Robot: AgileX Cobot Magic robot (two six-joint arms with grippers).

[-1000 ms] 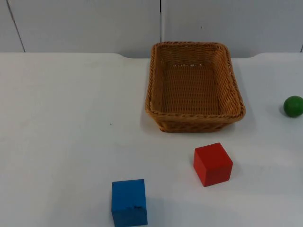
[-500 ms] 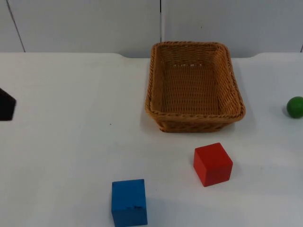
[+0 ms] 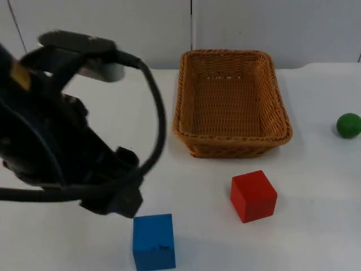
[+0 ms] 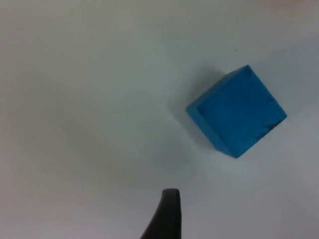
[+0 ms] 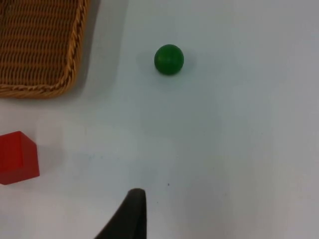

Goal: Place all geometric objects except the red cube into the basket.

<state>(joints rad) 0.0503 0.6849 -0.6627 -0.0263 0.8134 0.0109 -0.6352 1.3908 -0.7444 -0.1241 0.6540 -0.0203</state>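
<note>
A blue cube (image 3: 154, 241) lies near the table's front edge, and in the left wrist view the blue cube (image 4: 237, 111) sits on bare white table. My left gripper (image 3: 115, 199) hangs just up and to the left of it, apart from it. The red cube (image 3: 253, 195) rests in front of the wicker basket (image 3: 232, 141), which holds nothing. A green ball (image 3: 348, 125) lies at the far right. The right wrist view looks down on the green ball (image 5: 169, 59), the basket's corner (image 5: 47, 87) and the red cube (image 5: 17, 157), with my right gripper (image 5: 130, 216) some way short of the ball.
The grey partition wall (image 3: 113, 28) closes the table's far side. The left arm's black body (image 3: 51, 141) covers much of the table's left half in the top view.
The left arm has swung in from the left edge and now reaches down beside the blue cube. The green ball has shifted slightly at the right edge. Cubes and basket have not moved.
</note>
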